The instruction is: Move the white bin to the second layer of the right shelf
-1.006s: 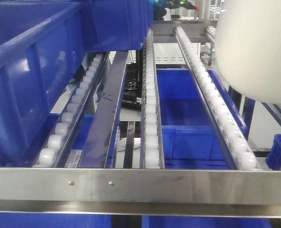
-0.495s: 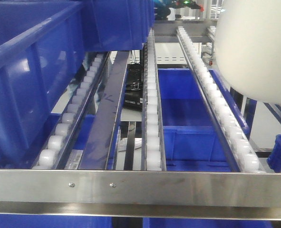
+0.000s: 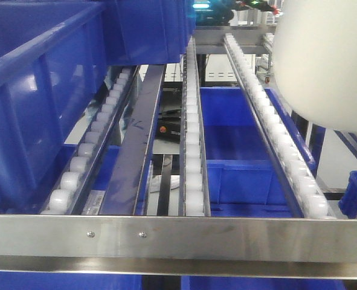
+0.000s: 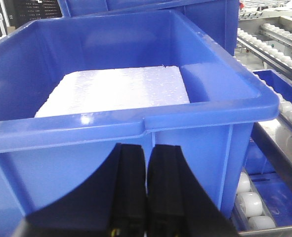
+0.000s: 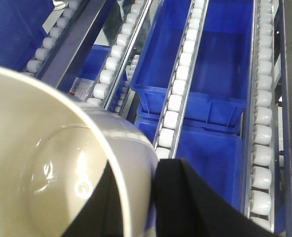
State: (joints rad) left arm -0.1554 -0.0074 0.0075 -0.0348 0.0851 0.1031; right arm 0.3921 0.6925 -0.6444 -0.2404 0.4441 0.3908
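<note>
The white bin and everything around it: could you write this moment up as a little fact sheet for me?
white bin: held up above the roller rails, upper right of the front view
right claw: pinching the bin's wall, one finger inside, one outside
left claw: shut, empty, in front of a blue crate
white slab: lying in that crate
roller rails: bare under the bin
front bar: steel, two screws
lower level: more blue crates beneath the rails
</note>
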